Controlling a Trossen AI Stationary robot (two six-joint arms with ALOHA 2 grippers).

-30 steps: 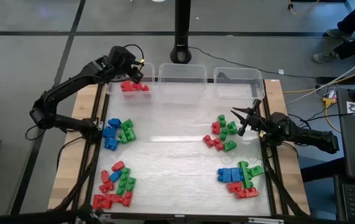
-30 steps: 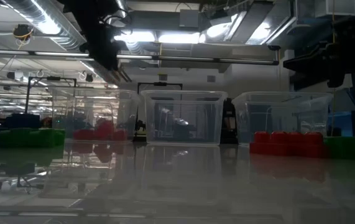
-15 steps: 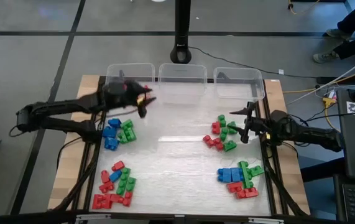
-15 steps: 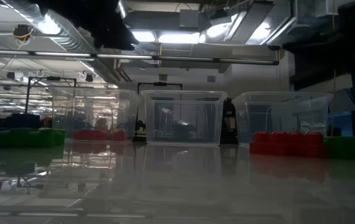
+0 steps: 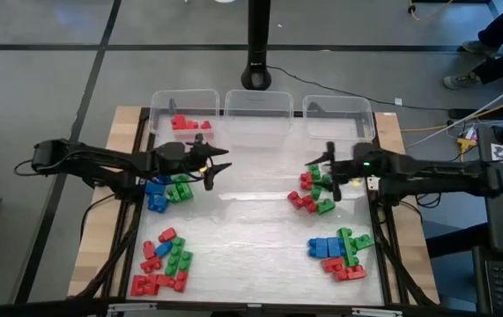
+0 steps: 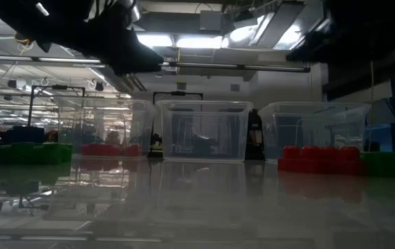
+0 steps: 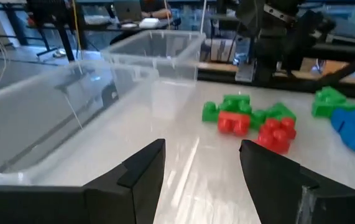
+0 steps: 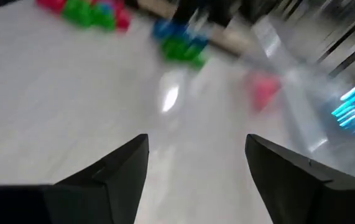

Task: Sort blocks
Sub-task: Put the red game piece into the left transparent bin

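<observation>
Since leaving the bin [image 5: 181, 110], left gripper [image 5: 213, 165] empty, lower.

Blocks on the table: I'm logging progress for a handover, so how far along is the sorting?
Barely begun. Done: a few red blocks lie in the left bin; the other two bins look empty. In hand: nothing; the left hand and right hand both hover open and empty over the table. Left: four mixed piles, such as those at and.
</observation>
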